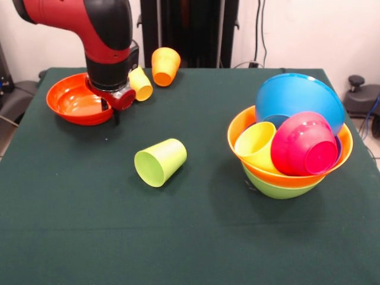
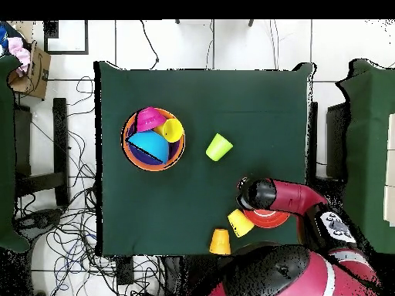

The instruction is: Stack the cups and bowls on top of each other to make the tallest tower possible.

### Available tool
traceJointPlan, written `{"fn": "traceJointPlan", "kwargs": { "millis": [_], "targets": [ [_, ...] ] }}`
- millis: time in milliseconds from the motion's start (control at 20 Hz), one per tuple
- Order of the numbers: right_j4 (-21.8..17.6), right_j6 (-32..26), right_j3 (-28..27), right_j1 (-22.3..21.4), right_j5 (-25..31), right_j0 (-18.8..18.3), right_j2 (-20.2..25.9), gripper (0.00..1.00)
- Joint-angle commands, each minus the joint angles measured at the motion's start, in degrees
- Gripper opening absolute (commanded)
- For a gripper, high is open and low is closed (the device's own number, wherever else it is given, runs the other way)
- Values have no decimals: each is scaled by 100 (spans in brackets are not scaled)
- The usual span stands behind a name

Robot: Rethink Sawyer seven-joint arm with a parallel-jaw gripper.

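Lime green cup (image 1: 160,161) lies on its side mid-surface, mouth toward the camera's left. Rightward, the tower (image 1: 290,148) (orange bowl nested in green) holds tilted pieces. Pincer (image 1: 113,110) hangs over the red-orange bowl (image 1: 74,101); its state seems hidden, cannot tell.

Overhead: the tower (image 2: 153,139) stands left of centre on the green table (image 2: 193,208). A lime green cup (image 2: 219,147) lies just beside it. The arm (image 2: 287,196) covers a red-orange bowl (image 2: 268,219).

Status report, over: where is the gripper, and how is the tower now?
Gripper over red-orange bowl, fingers not readable. Tower: orange bowl on green, holding blue bowl, magenta bowl, yellow cup. Lime green cup lies loose mid-table.
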Motion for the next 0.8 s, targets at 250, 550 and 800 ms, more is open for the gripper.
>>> {"fn": "traceJointPlan", "kwargs": {
  "millis": [250, 550, 800],
  "targets": [
    [1, -436, 216, -979, -101, -31, 999, 0],
    [361, -626, 418, -1711, 617, -56, 1308, 0],
    [648, -624, 512, -2136, 1089, 7, 1422, 0]
  ]
}}
